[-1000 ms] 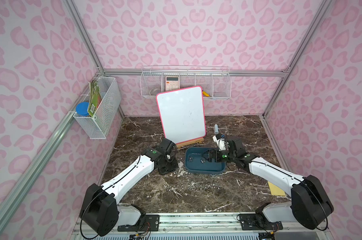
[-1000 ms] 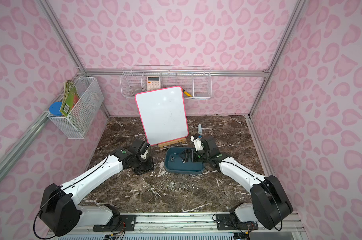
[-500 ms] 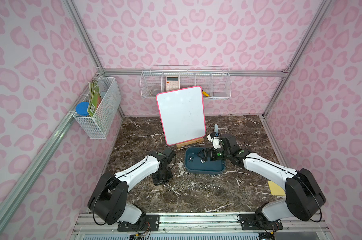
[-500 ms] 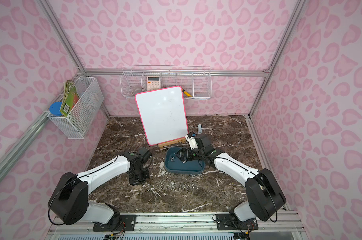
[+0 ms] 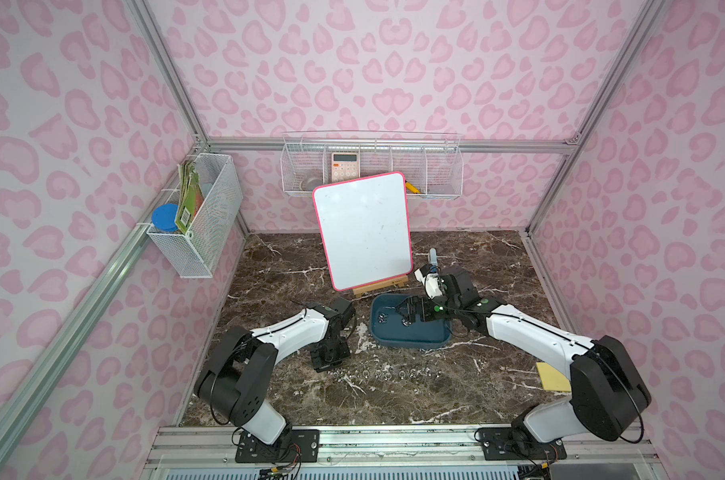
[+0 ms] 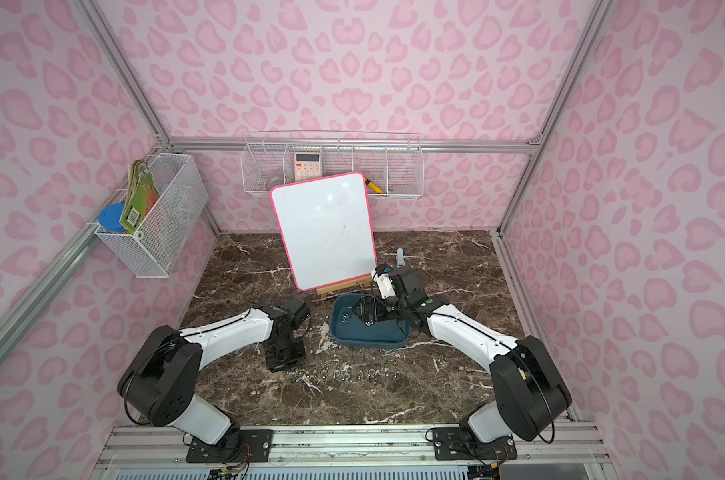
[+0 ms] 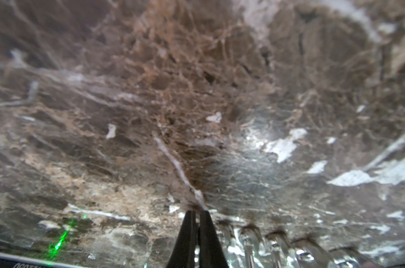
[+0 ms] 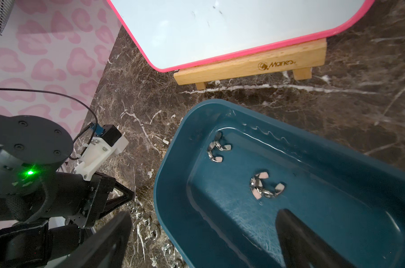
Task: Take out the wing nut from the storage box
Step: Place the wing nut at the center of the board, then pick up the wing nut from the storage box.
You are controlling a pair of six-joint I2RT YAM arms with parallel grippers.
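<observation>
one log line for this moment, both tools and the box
left tool shut, beside wing nut row on table | right tool open over storage box | wing nuts inside

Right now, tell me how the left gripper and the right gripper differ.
The left gripper has its jaws shut, while the right gripper has its jaws wide open. The left gripper points down at the table, at the end of the row of wing nuts. The right gripper hangs over the storage box, where loose wing nuts lie. Both have black fingers.
</observation>
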